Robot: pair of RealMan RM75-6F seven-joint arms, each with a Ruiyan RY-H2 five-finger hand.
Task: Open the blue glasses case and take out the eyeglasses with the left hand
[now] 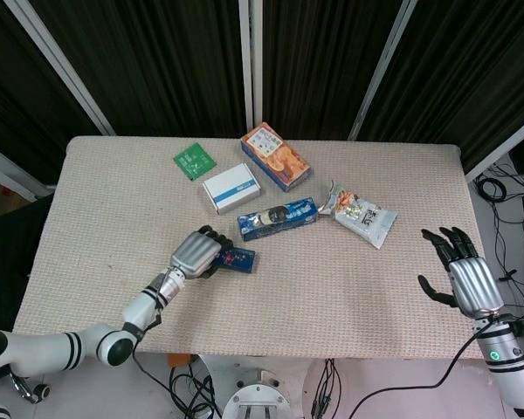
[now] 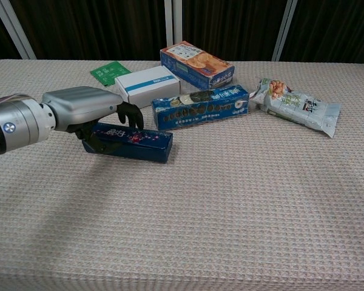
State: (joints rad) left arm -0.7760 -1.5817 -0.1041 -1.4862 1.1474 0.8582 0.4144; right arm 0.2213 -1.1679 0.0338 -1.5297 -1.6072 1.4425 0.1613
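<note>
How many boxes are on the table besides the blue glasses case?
3: white box back center, orange snack box behind it to the right, blue cookie box just beyond the blue glasses case.

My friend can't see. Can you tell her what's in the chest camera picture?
A silver robot left hand grips one end of a closed dark blue glasses case on a beige woven table. Behind it lie a blue cookie box, a white box, an orange-and-blue snack box, a green packet and a snack bag.

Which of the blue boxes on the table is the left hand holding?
The dark blue glasses case, nearest the front edge; the left hand grips its end. The blue cookie box lies untouched behind.
</note>
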